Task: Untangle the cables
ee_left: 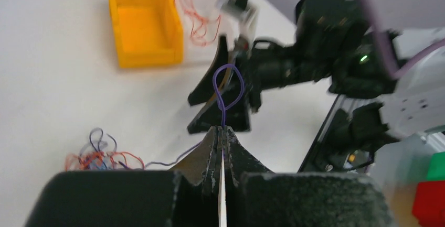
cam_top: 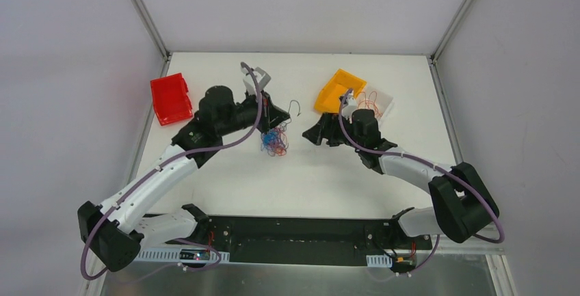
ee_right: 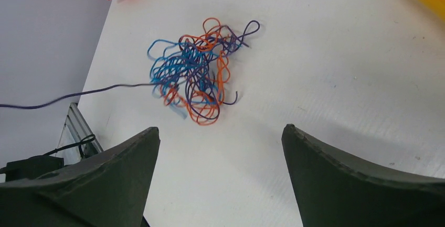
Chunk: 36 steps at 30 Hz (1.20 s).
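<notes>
Cables (cam_top: 275, 142): bunched in an orange, blue and dark tangle near the middle of the table (cam_top: 308, 186), between both grippers. Left gripper (ee_left: 221, 132): pinched tight on one purple strand (ee_left: 229, 84), running slack from the bunch, looping beyond the fingertips. Right gripper (ee_right: 220, 130): spread wide, empty, facing the tangle, not touching.

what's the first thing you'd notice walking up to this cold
A bright tangle of cables, blue, orange and purple, lies between the two grippers. The left gripper is pinched shut on one purple wire leading from it, and the right gripper faces the tangle wide open.
</notes>
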{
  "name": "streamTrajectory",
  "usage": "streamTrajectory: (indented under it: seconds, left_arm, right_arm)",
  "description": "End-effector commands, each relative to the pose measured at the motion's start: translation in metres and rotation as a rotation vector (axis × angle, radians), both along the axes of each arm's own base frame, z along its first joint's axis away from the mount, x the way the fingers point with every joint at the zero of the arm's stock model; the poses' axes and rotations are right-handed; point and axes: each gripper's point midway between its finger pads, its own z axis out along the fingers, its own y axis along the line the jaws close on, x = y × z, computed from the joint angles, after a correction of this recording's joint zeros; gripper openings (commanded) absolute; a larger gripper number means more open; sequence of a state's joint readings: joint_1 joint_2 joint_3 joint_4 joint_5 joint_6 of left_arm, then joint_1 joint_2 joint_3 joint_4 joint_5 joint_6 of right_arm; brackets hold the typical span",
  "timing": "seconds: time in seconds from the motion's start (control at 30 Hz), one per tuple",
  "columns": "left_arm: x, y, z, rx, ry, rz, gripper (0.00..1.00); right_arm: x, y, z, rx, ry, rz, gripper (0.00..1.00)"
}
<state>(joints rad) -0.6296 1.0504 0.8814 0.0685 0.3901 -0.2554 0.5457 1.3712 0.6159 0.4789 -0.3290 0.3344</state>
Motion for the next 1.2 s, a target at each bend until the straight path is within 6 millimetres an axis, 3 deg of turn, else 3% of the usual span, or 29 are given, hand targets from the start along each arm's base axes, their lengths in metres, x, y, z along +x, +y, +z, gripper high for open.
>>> streamTrajectory:
  seconds: [0.0,0.13,0.27,0.53,0.83,1.17]
  left_arm:
    - [-0.018,-0.011,0.072,-0.074,0.105,-0.057,0.0]
    - [-0.02,-0.022,0.132,-0.184,0.109,-0.097,0.0]
    - [-0.008,-0.031,0.158,-0.193,0.092,-0.1,0.0]
    - [0.011,-0.043,0.136,-0.16,0.152,-0.081,0.0]
    - [0.016,-0.024,0.125,-0.125,0.103,0.019,0.0]
    - [0.027,0.0,0.11,-0.058,0.056,0.155,0.0]
  right_arm:
    - [0.002,-0.003,0.025,0.036,-0.09,-0.02,0.9]
    - [-0.006,-0.006,0.032,0.051,-0.123,-0.003,0.9]
    - [-0.021,0.001,0.05,0.116,-0.188,0.08,0.9]
    - [-0.024,-0.013,0.062,0.113,-0.255,0.02,0.9]
    - [-0.02,-0.023,0.067,0.126,-0.259,-0.053,0.9]
    - [-0.028,-0.047,0.091,0.17,-0.384,-0.148,0.91]
